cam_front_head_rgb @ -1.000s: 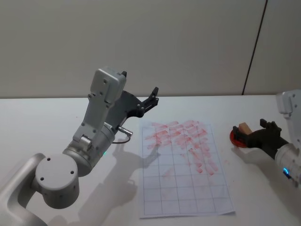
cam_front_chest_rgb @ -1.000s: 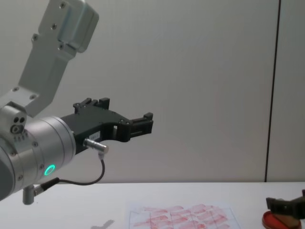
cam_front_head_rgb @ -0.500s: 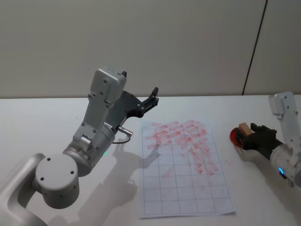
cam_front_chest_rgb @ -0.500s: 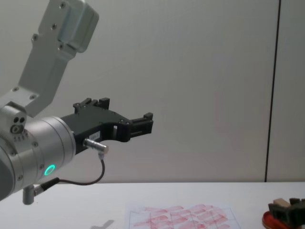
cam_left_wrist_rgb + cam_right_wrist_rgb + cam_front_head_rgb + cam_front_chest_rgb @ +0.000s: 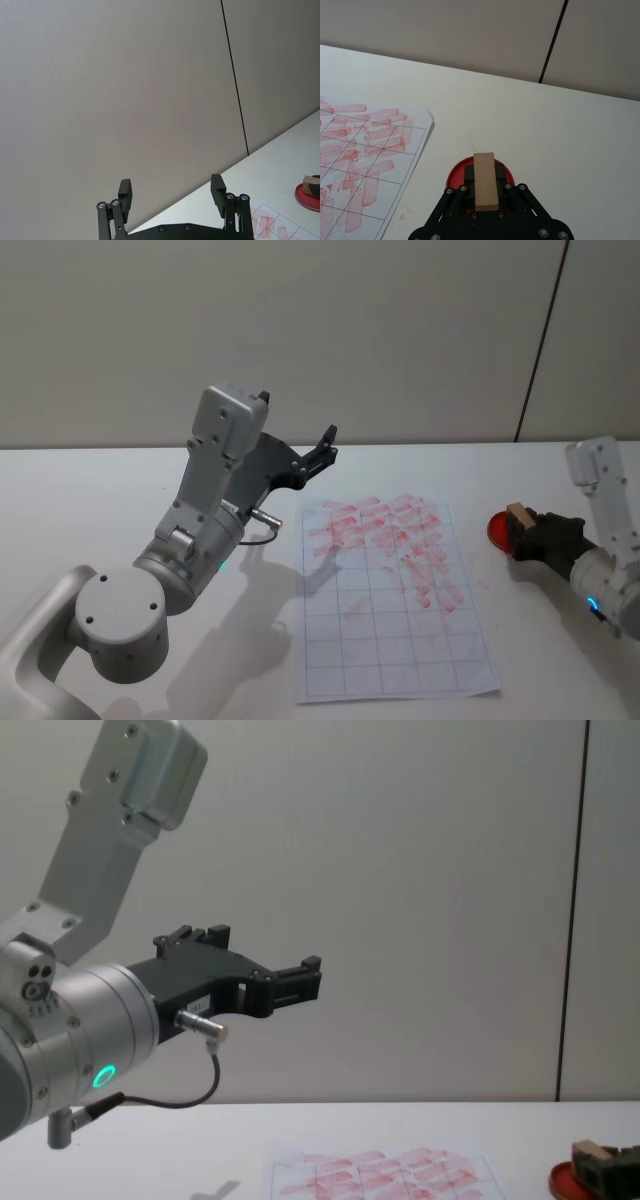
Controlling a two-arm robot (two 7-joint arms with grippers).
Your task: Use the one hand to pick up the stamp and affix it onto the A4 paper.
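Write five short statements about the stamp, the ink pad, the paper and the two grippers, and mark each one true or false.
1. The right gripper grips the stamp between its fingers. True.
2. The stamp is held over the A4 paper. False: it is over the red ink pad, to the right of the sheet.
3. The left gripper is open and raised in the air above the table. True.
4. Every cell of the paper's grid holds red marks. False: the marks fill the far rows, and the near rows are blank.
5. The ink pad lies on the table, apart from the paper. True.
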